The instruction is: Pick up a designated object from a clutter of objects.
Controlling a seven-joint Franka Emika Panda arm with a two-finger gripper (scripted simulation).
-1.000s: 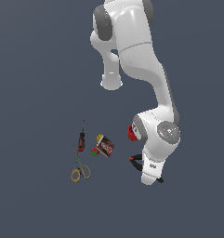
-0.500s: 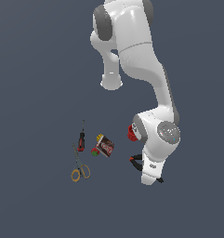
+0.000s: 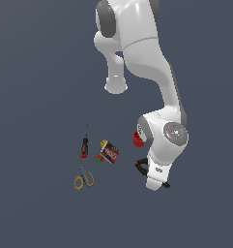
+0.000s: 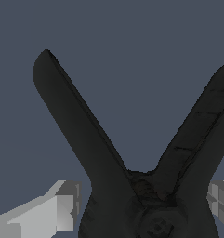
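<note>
The black spring clamp (image 4: 132,186) fills the wrist view, its two handles splayed in a V. My gripper (image 4: 143,207) straddles the clamp's body near the pivot, and both fingers (image 4: 62,209) lie against its sides, shut on it. In the exterior view my gripper (image 3: 155,180) is down over the clamp (image 3: 141,165), which is mostly hidden by the hand. Only its red-orange jaw tip and two black handle ends show. The rest of the clutter lies to the exterior view's left of the gripper.
The clamp's red jaw end sits right behind the wrist. A small red printed box (image 3: 109,153), a tiny red-green piece (image 3: 98,158), a red-and-black screwdriver (image 3: 84,144) and yellow-handled scissors (image 3: 82,175) lie on the dark floor.
</note>
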